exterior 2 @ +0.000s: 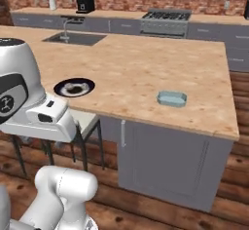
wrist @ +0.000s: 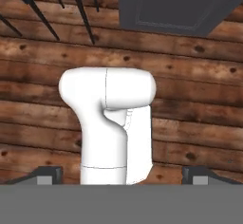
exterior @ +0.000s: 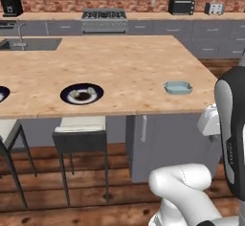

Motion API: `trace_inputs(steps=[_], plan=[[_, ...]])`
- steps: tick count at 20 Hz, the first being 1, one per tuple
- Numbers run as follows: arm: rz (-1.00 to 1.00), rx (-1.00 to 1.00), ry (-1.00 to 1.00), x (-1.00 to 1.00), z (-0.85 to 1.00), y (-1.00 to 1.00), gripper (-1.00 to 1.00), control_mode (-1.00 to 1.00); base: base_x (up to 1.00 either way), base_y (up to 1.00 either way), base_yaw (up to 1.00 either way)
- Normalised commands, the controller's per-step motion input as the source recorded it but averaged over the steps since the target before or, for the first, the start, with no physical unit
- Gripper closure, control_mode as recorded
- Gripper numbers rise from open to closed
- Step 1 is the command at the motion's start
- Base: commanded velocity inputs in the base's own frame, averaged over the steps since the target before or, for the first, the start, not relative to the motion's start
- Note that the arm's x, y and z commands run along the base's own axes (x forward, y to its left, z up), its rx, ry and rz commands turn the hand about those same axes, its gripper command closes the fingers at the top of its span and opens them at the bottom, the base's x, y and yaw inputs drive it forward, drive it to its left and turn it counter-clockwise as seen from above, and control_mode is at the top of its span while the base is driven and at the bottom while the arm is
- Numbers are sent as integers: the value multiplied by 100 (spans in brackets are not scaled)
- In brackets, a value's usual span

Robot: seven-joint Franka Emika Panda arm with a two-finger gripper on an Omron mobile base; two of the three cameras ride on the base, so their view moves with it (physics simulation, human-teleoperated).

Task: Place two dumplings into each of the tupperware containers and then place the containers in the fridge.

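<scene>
My gripper (wrist: 121,175): fingers spread wide, empty, aimed at floor | dumplings (exterior: 80,95): on dark plate (exterior: 67,89), likely soft, slippery, pinch gently mid-body | blue tupperware container (exterior: 178,87): on counter (exterior: 119,62), likely light, grip rim

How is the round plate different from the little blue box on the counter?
The plate is round and dark blue with a white middle; the container is rectangular and pale blue. The plate holds dumplings; the container looks empty. The plate is bigger. Both sit near the counter's front edge.

place: kitchen | cues: stove (exterior: 104,15), sink (exterior: 29,44), island counter (exterior: 124,62)
</scene>
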Motion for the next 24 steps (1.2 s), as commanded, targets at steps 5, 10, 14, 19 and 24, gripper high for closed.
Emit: trace_inputs(steps=[5,10,14,19,24], plan=[[0,0,0,0,0,0,-100,100,49,81,-53],[0,0,0,0,0,0,-100,100,81,50,-30],[0,0,0,0,0,0,-100,100,84,5,2],[0,0,0,0,0,0,-100,100,58,-18,7],[0,0,0,0,0,0,-100,100,45,-15,3]])
